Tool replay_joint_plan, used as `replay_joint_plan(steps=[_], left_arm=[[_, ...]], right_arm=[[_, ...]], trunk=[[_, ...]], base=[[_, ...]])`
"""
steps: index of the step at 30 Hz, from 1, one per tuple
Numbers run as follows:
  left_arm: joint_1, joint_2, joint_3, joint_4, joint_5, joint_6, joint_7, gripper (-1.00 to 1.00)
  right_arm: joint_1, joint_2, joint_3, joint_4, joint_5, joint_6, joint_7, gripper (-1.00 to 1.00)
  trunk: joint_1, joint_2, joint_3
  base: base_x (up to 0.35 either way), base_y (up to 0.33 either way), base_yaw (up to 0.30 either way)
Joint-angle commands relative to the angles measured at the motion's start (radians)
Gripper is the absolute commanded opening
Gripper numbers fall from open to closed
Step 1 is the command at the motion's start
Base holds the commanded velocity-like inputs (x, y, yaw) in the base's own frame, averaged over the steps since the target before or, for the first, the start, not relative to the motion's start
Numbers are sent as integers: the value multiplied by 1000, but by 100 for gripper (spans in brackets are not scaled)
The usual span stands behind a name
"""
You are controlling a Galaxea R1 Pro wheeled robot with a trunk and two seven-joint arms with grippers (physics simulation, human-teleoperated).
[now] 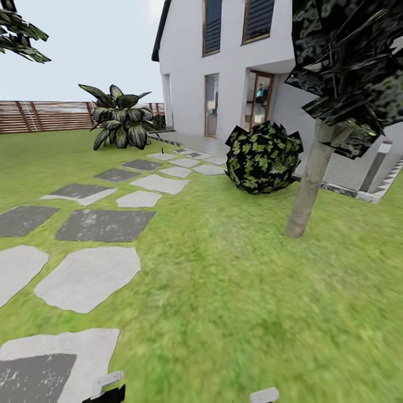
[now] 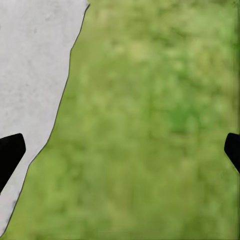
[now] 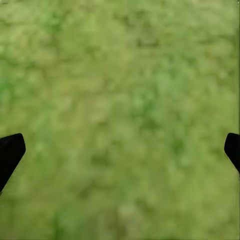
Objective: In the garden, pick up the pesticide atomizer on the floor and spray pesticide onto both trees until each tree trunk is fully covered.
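We are out on the lawn (image 1: 235,291), beside the stepping stones (image 1: 87,285). One tree trunk (image 1: 309,184) leans just ahead on our right. We cannot see the pesticide atomizer yet. Our left gripper (image 2: 120,150) and right gripper (image 3: 120,150) hang over the grass, jaws wide apart and empty. We think the sprayer will be small, light and hard, so we should pinch it round its middle

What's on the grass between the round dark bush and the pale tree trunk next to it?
Nothing: in the head view only bare lawn separates the bush from the tree trunk.
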Motion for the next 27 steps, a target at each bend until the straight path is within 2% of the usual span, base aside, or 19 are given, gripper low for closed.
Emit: replay_joint_plan(steps=[1, 27], left_arm=[[-1, 0, 3, 1, -3, -4, 0, 100], [-1, 0, 3, 1, -2, -4, 0, 100]], right_arm=[[0, 0, 0, 0, 5, -5, -1, 100], [0, 0, -1, 0, 4, -18, -2, 100]], trunk=[[0, 0, -1], [0, 0, -1]], base=[[336, 0, 0], [336, 52, 0]])
